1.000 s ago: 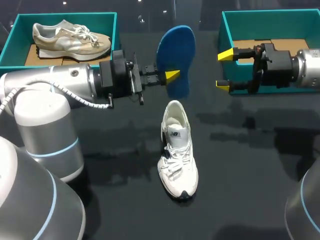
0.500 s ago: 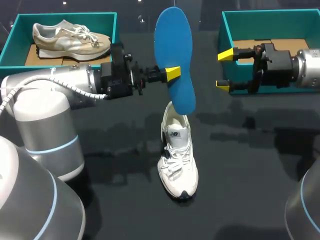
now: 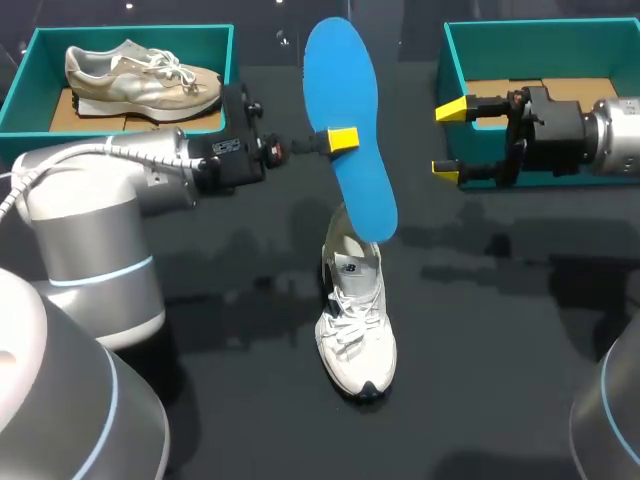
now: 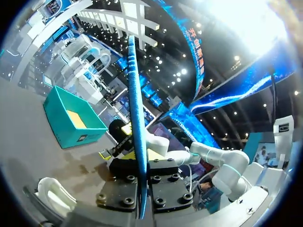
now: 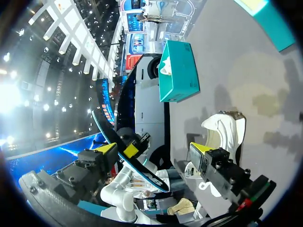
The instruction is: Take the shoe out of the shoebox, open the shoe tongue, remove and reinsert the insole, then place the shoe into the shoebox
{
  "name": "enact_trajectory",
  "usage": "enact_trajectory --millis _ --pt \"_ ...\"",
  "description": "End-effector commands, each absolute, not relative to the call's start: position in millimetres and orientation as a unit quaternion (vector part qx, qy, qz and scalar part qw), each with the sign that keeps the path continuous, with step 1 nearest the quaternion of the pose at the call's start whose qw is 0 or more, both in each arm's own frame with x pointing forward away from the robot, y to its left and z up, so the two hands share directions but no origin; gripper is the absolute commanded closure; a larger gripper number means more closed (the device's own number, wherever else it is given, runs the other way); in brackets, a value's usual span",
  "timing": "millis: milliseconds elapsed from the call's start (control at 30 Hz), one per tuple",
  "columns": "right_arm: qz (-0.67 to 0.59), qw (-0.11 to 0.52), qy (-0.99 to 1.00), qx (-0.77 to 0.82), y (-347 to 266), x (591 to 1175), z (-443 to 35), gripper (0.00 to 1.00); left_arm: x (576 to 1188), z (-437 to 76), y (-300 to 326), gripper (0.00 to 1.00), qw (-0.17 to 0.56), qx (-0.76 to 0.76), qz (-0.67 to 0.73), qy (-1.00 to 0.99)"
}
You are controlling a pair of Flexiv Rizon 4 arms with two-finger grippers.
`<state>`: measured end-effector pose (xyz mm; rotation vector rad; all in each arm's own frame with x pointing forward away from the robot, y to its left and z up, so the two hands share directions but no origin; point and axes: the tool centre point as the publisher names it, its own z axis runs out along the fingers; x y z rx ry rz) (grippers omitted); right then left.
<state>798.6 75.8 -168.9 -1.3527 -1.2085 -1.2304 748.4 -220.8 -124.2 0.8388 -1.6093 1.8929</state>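
Note:
My left gripper [image 3: 340, 139] is shut on a blue insole [image 3: 348, 120], which it holds in the air by its middle. The insole's flat face is turned to the head camera and its lower end hangs over the heel opening of the white shoe [image 3: 355, 315]. That shoe lies on the black table with its toe toward the front edge. In the left wrist view the insole [image 4: 134, 118] shows edge-on between the fingers, with the white shoe [image 4: 54, 195] below and beside it. My right gripper [image 3: 450, 140] stands open and empty in front of the right teal shoebox [image 3: 530, 32]. The right wrist view shows the insole [image 5: 118, 146] ahead of that gripper [image 5: 152, 150].
A second teal shoebox [image 3: 30, 70] at the back left holds a beige shoe [image 3: 140, 75]. The right shoebox shows only brown cardboard inside. My left arm lies across the table's left half.
My left wrist has turned, swinging the insole from a tilted pose to lengthwise, with its lower end down over the white shoe's heel. The right arm has not moved.

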Motion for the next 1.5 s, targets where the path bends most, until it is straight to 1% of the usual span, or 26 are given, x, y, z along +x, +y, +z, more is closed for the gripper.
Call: enact_trajectory --millis 33,300,533,900,1200,1500 --pt "-0.499 0.456 -0.49 -0.55 76.2 797.5 -168.7 0.0 749.7 -127.0 -225.1 1.0 0.332 0.363 0.653 -0.576" --pt "-0.499 0.456 -0.49 -0.55 76.2 797.5 -168.7 0.0 749.8 -137.2 -227.5 1.0 0.402 0.402 0.612 -0.55" --pt "-0.499 0.456 -0.49 -0.55 76.2 797.5 -168.7 0.0 753.3 -148.0 -229.3 1.0 0.443 0.428 0.585 -0.528" --pt "-0.499 0.456 -0.49 -0.55 76.2 797.5 -168.7 0.0 760.0 -157.5 -229.7 1.0 0.48 0.45 0.567 -0.496" --pt "-0.492 0.408 -0.531 -0.556 69.0 795.6 -154.4 0.0 764.5 -161.4 -231.1 1.0 0.503 0.464 0.547 -0.483" --pt "-0.45 0.329 -0.588 -0.587 74.3 789.7 -130.2 0.0 764.5 -161.4 -231.1 1.0 0.503 0.464 0.547 -0.483"
